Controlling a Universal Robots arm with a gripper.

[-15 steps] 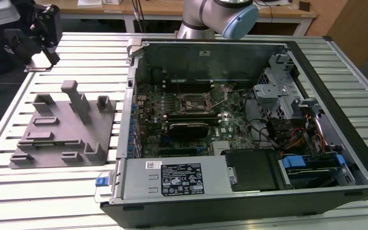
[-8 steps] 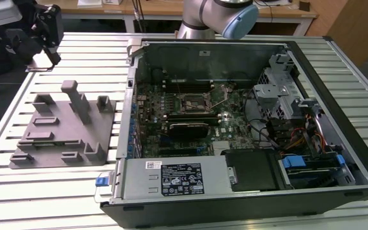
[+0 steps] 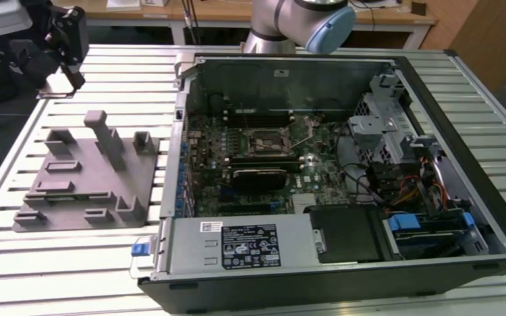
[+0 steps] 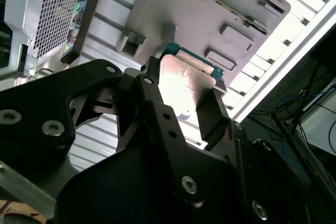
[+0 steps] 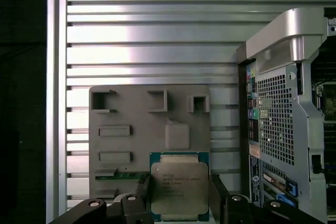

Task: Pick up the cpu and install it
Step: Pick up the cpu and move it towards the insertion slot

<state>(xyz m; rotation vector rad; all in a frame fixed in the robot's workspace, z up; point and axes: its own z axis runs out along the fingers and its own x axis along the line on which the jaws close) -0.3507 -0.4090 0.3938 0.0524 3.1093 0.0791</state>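
In the exterior view, the hand (image 3: 71, 71) hangs high over the far part of the slatted counter (image 3: 60, 276), toward the exterior view's left. It is beyond the grey holder (image 3: 86, 172) and well apart from the open computer case (image 3: 323, 293). The dark socket (image 3: 266, 139) sits near the middle of the board inside that case.

In the second wrist view, the hand is set fairly wide around the cpu (image 4: 185, 85). Two black fingers (image 4: 212, 114) press its opposite edges. The chip hangs in the air with the holder behind it and touches nothing but the fingers.

In the first wrist view, the cpu (image 5: 179, 184) sits square between the fingers (image 5: 218, 195), above one edge of the holder (image 5: 147, 103), with the rear wall of the case (image 5: 283, 103) off to the side.

The step in hand looks like the carry. Doing it well likely means keeping the chip flat and gripped only at its edges. The squeeze should be firm enough to prevent slipping but no harder. The travel should be smooth, and high enough to clear the case wall. The chip's squared orientation also seems worth holding, so that it meets the socket true.

The cpu is a small, thin square. Its pale silver lid has a brushed sheen and catches strong glare in the second wrist view. The lid carries fine dark print, and a narrow green board rim frames it.
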